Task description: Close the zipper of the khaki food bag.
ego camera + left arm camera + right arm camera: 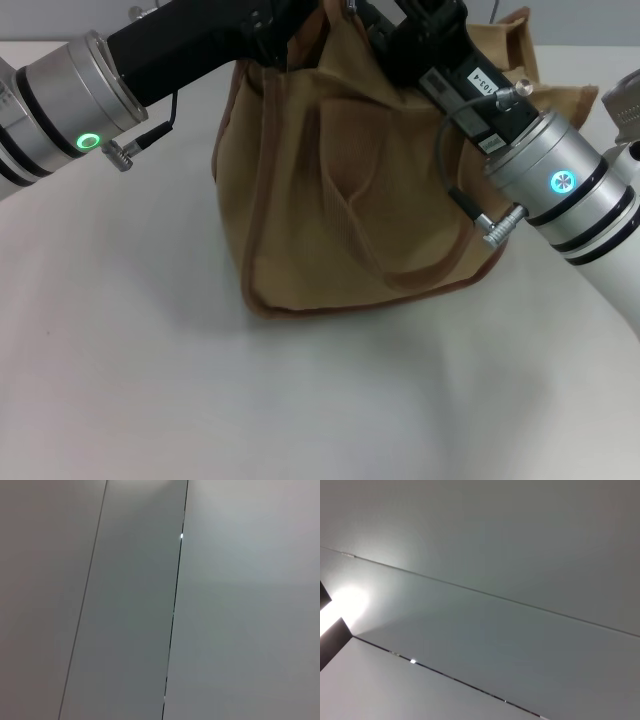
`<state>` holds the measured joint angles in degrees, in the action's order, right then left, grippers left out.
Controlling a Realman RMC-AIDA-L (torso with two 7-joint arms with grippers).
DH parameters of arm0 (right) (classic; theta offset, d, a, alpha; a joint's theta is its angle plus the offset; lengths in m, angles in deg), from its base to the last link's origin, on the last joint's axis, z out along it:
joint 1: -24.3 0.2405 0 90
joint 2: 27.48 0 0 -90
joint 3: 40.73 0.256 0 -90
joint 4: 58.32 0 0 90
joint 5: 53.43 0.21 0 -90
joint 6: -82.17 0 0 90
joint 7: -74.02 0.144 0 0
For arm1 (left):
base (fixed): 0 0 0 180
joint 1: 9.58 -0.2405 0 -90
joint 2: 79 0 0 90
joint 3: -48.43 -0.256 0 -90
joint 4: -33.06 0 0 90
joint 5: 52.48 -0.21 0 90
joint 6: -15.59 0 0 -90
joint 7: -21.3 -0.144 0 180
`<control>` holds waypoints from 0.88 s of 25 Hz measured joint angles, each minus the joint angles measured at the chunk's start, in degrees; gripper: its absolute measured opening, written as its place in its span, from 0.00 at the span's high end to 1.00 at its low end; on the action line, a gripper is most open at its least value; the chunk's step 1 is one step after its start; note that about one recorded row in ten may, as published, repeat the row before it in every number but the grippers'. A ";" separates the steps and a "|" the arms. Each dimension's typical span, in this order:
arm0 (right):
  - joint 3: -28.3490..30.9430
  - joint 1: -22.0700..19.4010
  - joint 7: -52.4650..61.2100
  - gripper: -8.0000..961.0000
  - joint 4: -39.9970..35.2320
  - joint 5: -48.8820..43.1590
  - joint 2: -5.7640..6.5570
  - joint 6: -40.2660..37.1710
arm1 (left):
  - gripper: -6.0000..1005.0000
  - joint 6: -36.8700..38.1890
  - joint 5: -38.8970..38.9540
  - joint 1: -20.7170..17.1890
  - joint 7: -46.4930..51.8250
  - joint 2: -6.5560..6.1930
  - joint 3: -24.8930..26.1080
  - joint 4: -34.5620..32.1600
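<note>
Both arms reach over the khaki food bag's (350,200) top.

The head view was evenly and softly lit from above, the pale worktop (300,400) bright with no hard glare. The khaki food bag (350,200) cast only a faint, diffuse shadow along its base. Status lights glowed green on the left arm (90,141) and cyan on the right arm (563,181). Both wrist views showed only flat grey panels with thin dark seams; a blown-out white glare bloomed at one edge of the right wrist view.
</note>
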<state>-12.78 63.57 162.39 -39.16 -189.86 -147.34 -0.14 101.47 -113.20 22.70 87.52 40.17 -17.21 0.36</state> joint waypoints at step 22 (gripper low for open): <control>-0.05 -1.48 -0.02 0.18 -0.61 -1.23 0.03 -2.88 | 0.97 -0.91 0.00 0.07 -0.13 0.00 0.53 0.00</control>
<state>-12.84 62.09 162.38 -39.78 -191.10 -147.31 -3.02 100.56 -113.20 22.77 87.39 40.18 -16.69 0.36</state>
